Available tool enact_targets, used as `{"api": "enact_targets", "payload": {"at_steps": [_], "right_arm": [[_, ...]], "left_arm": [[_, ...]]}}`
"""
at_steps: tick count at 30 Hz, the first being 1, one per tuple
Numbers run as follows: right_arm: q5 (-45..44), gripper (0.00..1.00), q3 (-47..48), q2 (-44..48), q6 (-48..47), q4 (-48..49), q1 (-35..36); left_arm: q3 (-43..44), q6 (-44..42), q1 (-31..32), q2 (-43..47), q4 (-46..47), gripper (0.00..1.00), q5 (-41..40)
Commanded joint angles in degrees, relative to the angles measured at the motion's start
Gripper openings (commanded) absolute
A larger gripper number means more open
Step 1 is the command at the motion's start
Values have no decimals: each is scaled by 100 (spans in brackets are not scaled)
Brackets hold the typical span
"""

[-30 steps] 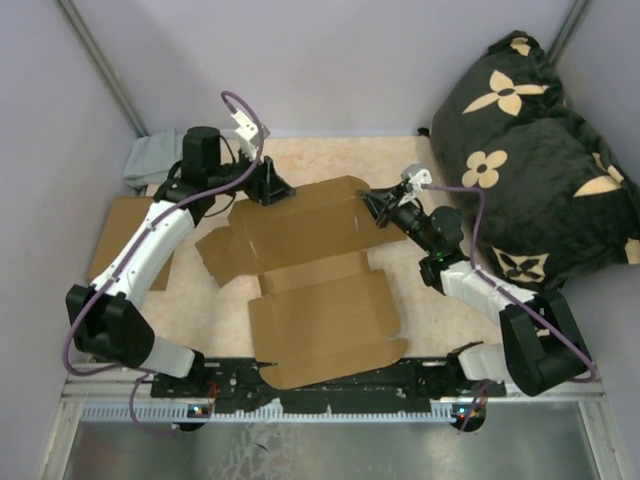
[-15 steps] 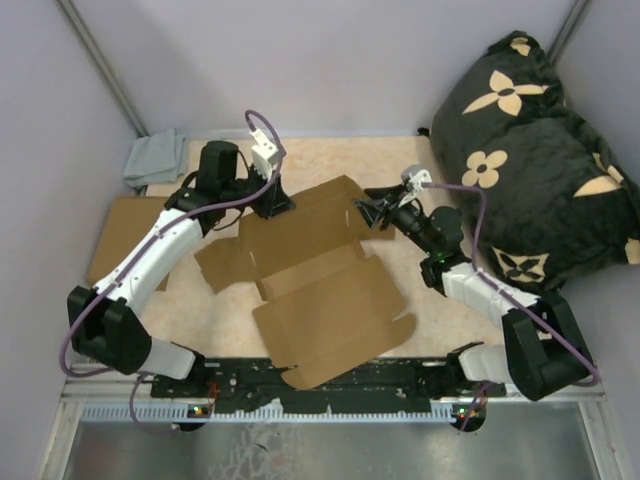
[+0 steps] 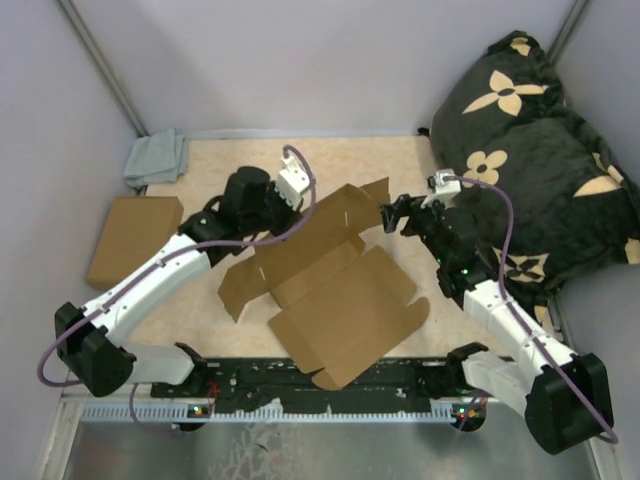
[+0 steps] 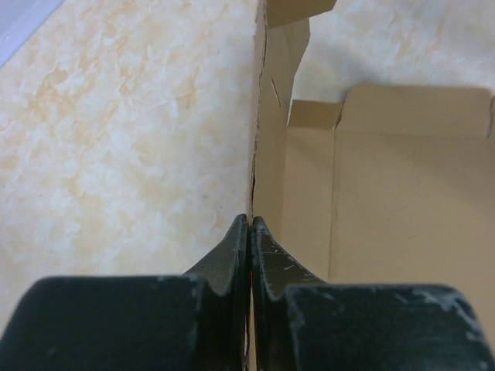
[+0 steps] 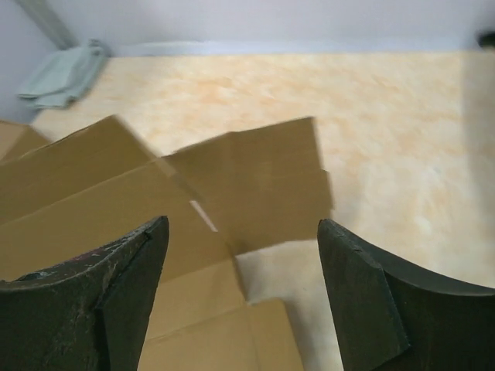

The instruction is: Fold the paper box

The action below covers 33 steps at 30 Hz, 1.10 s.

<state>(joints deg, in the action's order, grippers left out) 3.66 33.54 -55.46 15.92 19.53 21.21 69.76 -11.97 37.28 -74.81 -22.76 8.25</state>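
While the left jaws are pinched together on the thin edge of a raised panel [image 4: 271, 154] of the box [image 3: 345, 305], the right jaws stand apart and empty, just short of its far right flap [image 5: 263, 174]. The box lies askew in the middle of the counter [image 3: 400, 170], its near panel reaching the near edge. I judge the raised panel should be lifted steadily along its crease. The right jaws should take the flap close to the fold so the sheet does not skate. A cushion [image 3: 530, 150] crowds the right arm [image 3: 495, 300]. A cloth [image 3: 155, 158] and a flat carton [image 3: 130, 240] lie close together at left.
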Motion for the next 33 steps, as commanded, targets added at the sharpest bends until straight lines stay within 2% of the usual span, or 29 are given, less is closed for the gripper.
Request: {"api": "enact_targets", "payload": {"at_steps": [1, 3, 6, 7, 8, 13, 18, 23, 27, 33], "right_arm": [[-647, 75, 583, -351, 209, -1051, -416], [-413, 66, 779, -687, 255, -1034, -643], [-136, 29, 1214, -1253, 288, -1000, -868], [-49, 21, 1359, -1462, 277, -958, -913], [34, 18, 1502, -1656, 249, -904, -948], [666, 21, 2193, -2751, 126, -575, -1143], [1304, 28, 2944, -3962, 336, 100, -1444], [2246, 31, 3805, -5177, 375, 298, -1510], [3246, 31, 4196, -5751, 571, 517, -1508], [4014, 31, 3848, -5908, 930, 1527, -1497]], "left_arm": [[-350, -383, 670, -36, -92, 4, -1678], [-577, -440, 999, -32, 10, 0, -2293], [-925, -469, 1332, 13, 309, 0, -2980], [-1017, -505, 1425, 23, 399, 0, -3194], [-1071, -541, 1556, 39, 468, 0, -3435], [-1108, -718, 1760, 100, 568, 0, -4140], [-1316, -917, 1953, 310, 915, 0, -4344], [-1571, -1181, 2108, 552, 1206, 0, -4543], [-1627, -1406, 2152, 680, 1401, 0, -4624], [-1648, -2086, 2152, 670, 1927, 0, -4576]]}}
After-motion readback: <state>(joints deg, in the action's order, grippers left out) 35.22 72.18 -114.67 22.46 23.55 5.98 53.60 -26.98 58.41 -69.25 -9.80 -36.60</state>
